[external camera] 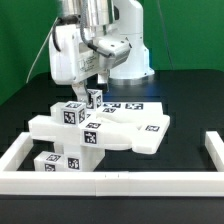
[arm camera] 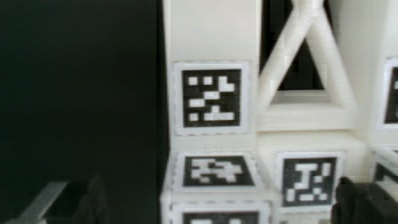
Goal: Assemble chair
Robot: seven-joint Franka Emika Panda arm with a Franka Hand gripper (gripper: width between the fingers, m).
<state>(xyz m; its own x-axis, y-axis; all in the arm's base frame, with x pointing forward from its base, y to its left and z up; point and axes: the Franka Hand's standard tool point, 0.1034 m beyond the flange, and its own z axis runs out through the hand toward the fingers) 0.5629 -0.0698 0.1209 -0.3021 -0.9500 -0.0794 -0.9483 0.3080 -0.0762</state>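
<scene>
Exterior view, left to right: rail [external camera: 25, 152] at the exterior view's left; chair parts [external camera: 100, 128] heaped mid-table against the front rail.
Gripper [external camera: 97, 82]: above the heap, over an upright tagged leg [external camera: 92, 99].
Jaws: spread wide, gripping nothing.
Wrist view: tagged leg [arm camera: 214, 100] beside cross-braced piece [arm camera: 320, 60].
</scene>
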